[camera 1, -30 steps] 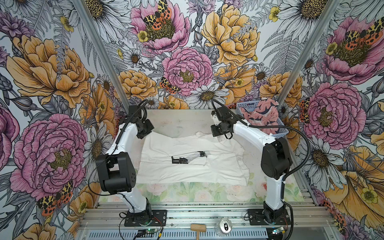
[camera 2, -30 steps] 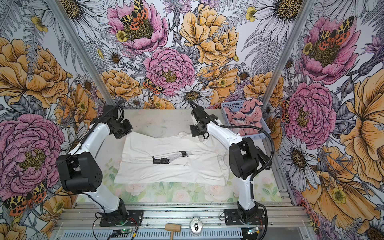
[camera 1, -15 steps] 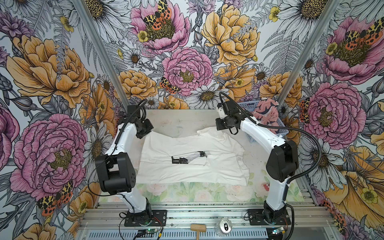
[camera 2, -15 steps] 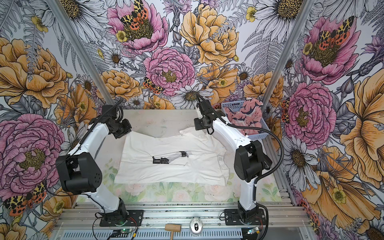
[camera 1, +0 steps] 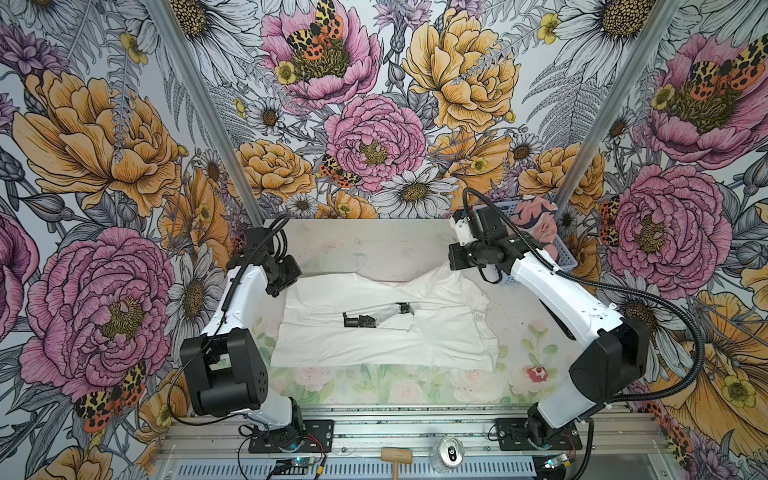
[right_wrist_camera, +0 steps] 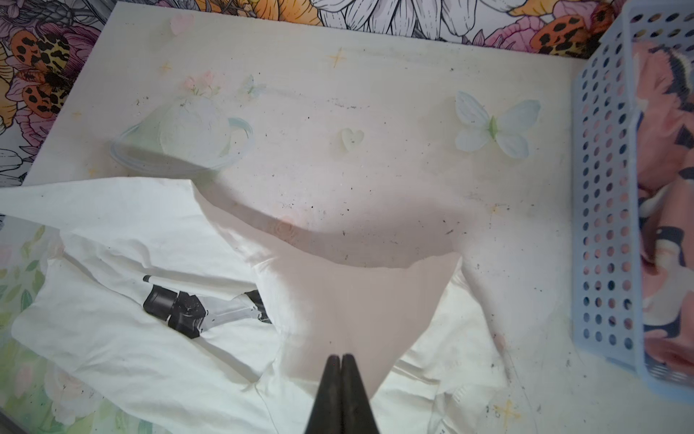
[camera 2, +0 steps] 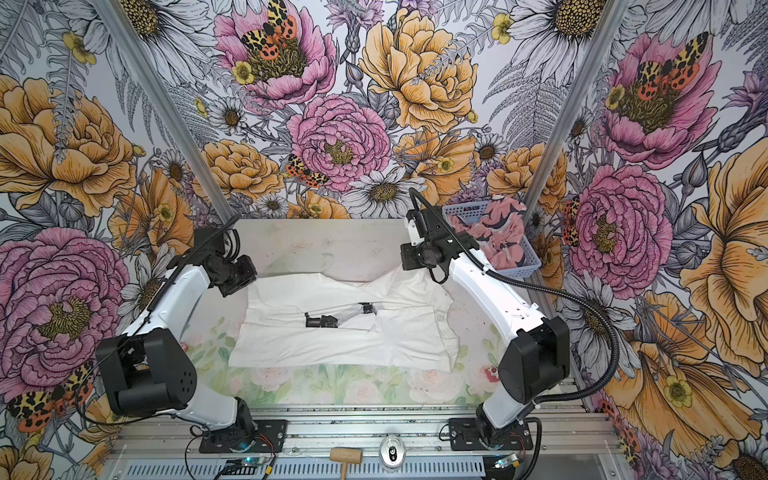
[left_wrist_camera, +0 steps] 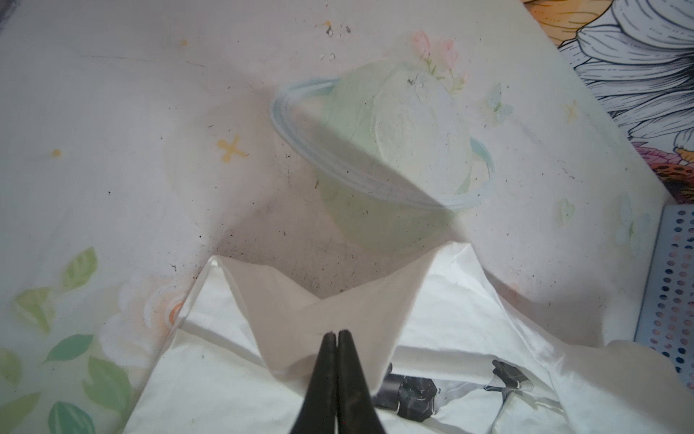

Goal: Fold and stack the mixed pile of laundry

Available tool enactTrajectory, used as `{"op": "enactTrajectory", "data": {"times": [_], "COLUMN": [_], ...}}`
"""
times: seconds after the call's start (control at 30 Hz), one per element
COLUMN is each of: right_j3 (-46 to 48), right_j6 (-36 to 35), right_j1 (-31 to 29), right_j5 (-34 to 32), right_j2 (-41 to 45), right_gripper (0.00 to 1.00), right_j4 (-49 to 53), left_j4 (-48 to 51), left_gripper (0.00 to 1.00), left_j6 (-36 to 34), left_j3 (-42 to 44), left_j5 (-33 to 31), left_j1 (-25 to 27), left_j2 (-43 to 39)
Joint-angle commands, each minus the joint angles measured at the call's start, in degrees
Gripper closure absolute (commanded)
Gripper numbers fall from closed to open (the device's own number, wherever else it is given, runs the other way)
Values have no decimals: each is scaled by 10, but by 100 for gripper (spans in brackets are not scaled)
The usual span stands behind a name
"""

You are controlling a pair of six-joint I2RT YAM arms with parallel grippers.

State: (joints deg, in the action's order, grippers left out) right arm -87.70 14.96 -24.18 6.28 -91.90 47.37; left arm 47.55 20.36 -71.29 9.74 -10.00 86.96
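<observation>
Left jaws are pinched shut on the far edge of the white T-shirt (left_wrist_camera: pixel 330 312), tenting it off the tabletop (camera 1: pixel 374 245). Right jaws, likewise shut, lift its other far corner, likely to fold it. Beside them, the pink garment (camera 2: pixel 505 232) lies in the blue basket (camera 2: pixel 519 270).

tbl (camera 1: pixel 374 249): pastel print | on it: white tee (camera 1: pixel 374 345), blue basket (camera 2: pixel 515 272)

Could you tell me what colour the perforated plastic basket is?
The perforated plastic basket is light blue, clearest in the right wrist view.
</observation>
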Motion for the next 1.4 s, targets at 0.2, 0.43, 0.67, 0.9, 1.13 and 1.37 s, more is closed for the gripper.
{"op": "enactTrajectory", "data": {"times": [0.2, 0.43, 0.67, 0.9, 1.13, 1.37], "right_j3": [40, 90, 134, 175, 171, 180], "right_j6": [74, 102, 121, 138, 148, 168], "right_j1": [-4, 11, 38, 51, 59, 63], "right_j5": [69, 62, 68, 80, 88, 99], "right_j2": [64, 121, 146, 169, 185, 210], "right_gripper": [100, 100, 100, 100, 100, 100], "right_j4": [14, 44, 44, 43, 47, 60], "left_j4": [-10, -7, -41, -42, -41, -45], "left_gripper": [100, 100, 100, 100, 100, 100], "left_j6": [-34, -50, -65, -68, -71, -80], "left_j3": [46, 85, 109, 143, 166, 176], "left_j5": [-50, -147, -178, -190, -213, -261], "left_j1": [-2, -2, -1, 5, 24, 26], "left_j2": [-59, -82, -80, -95, -98, -87]}}
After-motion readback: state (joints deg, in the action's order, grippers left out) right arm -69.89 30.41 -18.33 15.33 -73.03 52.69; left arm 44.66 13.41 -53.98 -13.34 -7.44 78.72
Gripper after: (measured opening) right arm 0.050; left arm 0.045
